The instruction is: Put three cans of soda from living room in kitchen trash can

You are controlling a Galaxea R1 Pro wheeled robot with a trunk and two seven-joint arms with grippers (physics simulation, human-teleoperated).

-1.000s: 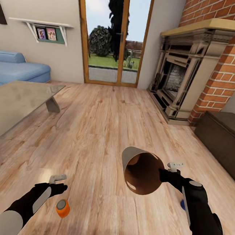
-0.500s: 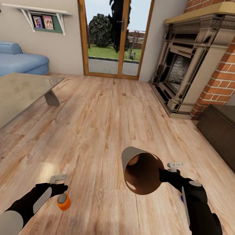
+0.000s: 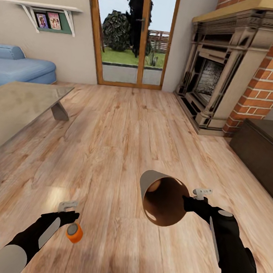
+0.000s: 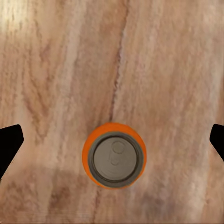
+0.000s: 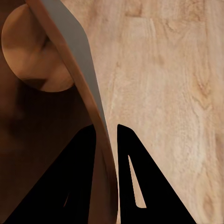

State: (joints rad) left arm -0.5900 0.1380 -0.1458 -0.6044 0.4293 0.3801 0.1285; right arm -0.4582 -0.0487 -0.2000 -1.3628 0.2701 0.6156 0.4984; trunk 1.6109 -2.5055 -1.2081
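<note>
The robot stands in the living room on a warm wood-plank floor [image 3: 124, 131]. The right claw [image 3: 187, 201] is clamped on the rim of the round tapered bin with a pale outside and brown inside [image 3: 163, 201]; in the right wrist view one black finger [image 5: 79, 182] sits inside the wall and the other outside it. The bin is held off the floor, tipped on its side with its mouth facing the camera.

The left claw [image 3: 71, 219] hangs with its jaws spread wide over a small cylindrical drink can with a bright orange body and round grey metal top [image 4: 114, 155]. The can stands upright on the floor, and in the left wrist view it sits between the two black fingertips [image 4: 9, 142], well apart from both.

Ahead are a glass door [image 3: 129, 34], a red brick fireplace [image 3: 229, 66], a dark low cabinet [image 3: 262, 146], a blue sofa [image 3: 17, 65] and a glass-topped table [image 3: 16, 110].
</note>
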